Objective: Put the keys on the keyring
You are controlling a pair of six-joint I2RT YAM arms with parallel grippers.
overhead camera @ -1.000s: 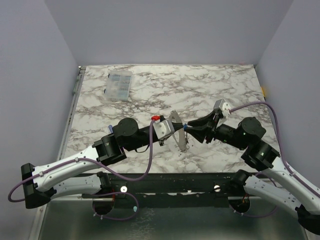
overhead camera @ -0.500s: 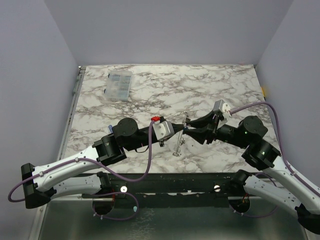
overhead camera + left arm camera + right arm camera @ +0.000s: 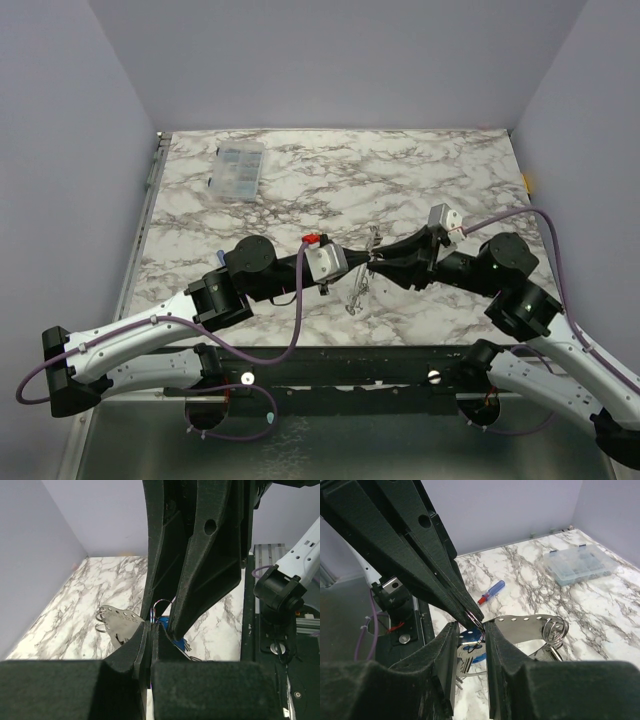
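Observation:
My left gripper is shut on the thin metal ring of the keyring, held above the table's middle. The keyring's pale band hangs below the grippers; it shows with its row of holes in the left wrist view and the right wrist view. My right gripper meets the left one tip to tip. Its jaws stand slightly apart on either side of the ring. A blue-headed key hangs on the ring just behind them, and shows in the left wrist view.
A clear plastic box lies at the back left. A screwdriver with a blue handle and red end lies on the table behind the left gripper. Several more metal rings sit at the band's far end.
The band has swung from a wide spread loop to hanging narrow and lower. My right gripper has turned and closed in on the ring; the left gripper still holds it.

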